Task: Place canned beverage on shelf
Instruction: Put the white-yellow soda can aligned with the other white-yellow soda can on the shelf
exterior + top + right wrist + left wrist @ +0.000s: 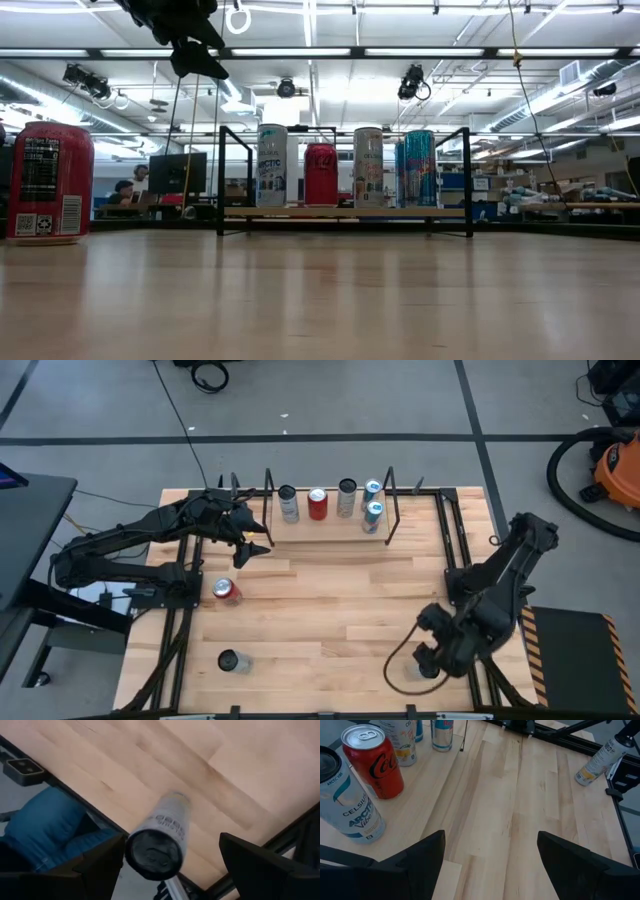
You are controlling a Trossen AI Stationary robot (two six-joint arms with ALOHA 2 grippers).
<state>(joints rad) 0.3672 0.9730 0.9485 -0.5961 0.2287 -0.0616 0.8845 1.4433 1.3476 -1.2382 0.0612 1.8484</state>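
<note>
1. The right claw hangs over the near right corner of the worktop, its fingers spread wide with nothing pinched between them.
2. In the right wrist view a tall pale can stands directly under that claw, in the gap between the 2 dark fingers, its dark top facing the camera; neither finger touches it. The same can shows only faintly in the high view, beside the worktop's near right edge.
3. The left claw hovers above the far left part of the worktop, just beside the shelf's left end frame, fingers spread and holding nothing.
4. The left wrist view looks past its fingers at bare board, with a white and blue can and a red can close by.
5. The shelf sits along the far edge of the worktop, a light board between black rod end frames.
6. On it stand 5 cans upright in a row: the white and blue can at the left, the red can, a silver can, then 2 blue cans at the right end.
7. Another red can stands on the worktop's left side, well apart from the shelf.
8. A dark-topped can stands near the near left corner.
</note>
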